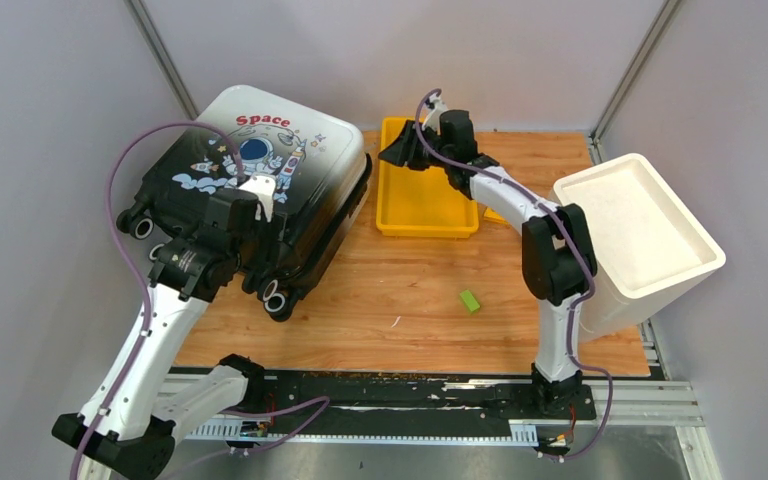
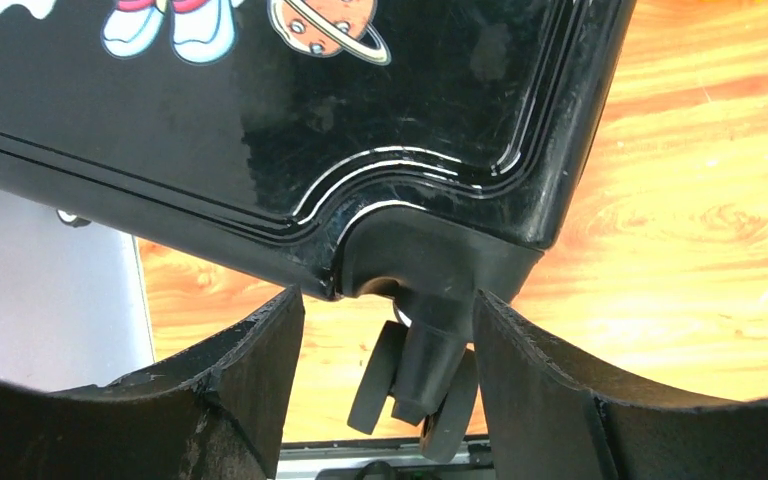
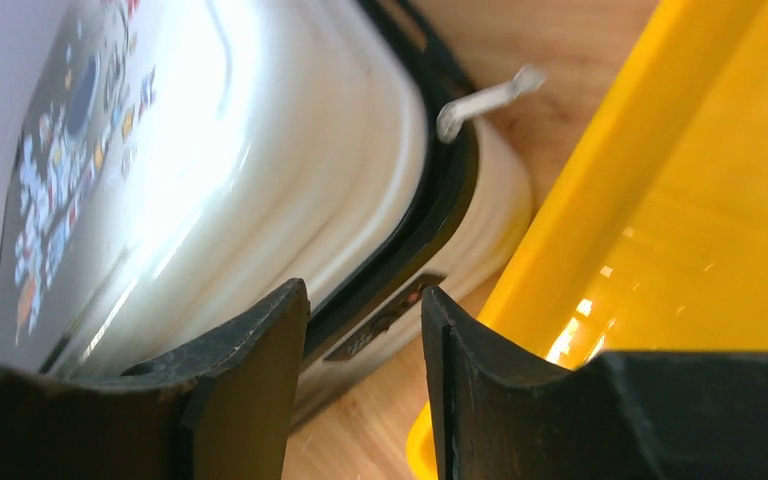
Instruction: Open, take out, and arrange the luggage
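L gripper (image 2: 388,305) astride closed white-black luggage (image 1: 312,168)

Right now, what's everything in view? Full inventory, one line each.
luggage: one, white-to-black shell, lying closed, table's left rear
tray: one, yellow, rear centre, beside the luggage
foam box: one, white, right side, tilted
small block: one, green, mid-table
table: one, wooden
left gripper: one, black, open, a luggage wheel between its fingers
right gripper: one, black, open at the luggage's seam, next to the tray
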`<state>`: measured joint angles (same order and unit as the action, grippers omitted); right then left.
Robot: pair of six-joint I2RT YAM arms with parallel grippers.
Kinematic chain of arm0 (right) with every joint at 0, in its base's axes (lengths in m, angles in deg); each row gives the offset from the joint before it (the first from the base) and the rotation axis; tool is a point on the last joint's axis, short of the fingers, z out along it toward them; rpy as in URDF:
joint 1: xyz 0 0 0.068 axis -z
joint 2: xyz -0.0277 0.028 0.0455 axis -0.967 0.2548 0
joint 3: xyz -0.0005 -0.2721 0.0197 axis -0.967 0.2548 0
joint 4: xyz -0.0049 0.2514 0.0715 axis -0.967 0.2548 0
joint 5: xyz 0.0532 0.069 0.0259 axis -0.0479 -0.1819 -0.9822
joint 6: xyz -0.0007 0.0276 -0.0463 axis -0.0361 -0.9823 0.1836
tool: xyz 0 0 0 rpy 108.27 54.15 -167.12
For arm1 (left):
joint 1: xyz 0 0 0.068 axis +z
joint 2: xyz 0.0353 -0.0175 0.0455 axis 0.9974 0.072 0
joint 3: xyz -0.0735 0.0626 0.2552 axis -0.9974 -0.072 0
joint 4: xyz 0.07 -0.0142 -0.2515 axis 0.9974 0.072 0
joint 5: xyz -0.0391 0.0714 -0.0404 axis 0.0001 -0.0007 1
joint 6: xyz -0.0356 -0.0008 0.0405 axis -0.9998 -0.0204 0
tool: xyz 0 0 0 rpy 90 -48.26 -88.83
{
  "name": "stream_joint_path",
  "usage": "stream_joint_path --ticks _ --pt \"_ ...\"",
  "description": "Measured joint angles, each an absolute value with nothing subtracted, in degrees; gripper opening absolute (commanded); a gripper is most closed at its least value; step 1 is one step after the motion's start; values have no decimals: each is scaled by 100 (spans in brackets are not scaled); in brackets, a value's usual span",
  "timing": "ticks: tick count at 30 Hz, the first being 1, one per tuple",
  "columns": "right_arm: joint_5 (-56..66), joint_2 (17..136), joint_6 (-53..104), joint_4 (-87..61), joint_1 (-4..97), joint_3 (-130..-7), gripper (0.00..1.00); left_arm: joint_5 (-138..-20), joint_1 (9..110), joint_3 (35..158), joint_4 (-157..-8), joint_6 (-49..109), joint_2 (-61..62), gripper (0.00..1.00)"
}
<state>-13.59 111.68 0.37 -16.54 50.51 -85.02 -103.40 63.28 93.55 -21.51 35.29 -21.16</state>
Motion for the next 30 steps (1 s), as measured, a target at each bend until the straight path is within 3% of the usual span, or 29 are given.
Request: stream_joint_path --ticks 9,21,30 --pt "-1378 12097 -64 -1538 5357 -9888 37 -9960 6302 9292 -1955 3526 -2330 71" --pt "-1641 12999 -249 -1141 5294 -10500 36 -9774 6300 9585 -2348 2930 -3358 74" --pt "-1800 13259 -442 -951 5232 -10710 36 -9903 6298 9580 -2438 2831 -3423 74"
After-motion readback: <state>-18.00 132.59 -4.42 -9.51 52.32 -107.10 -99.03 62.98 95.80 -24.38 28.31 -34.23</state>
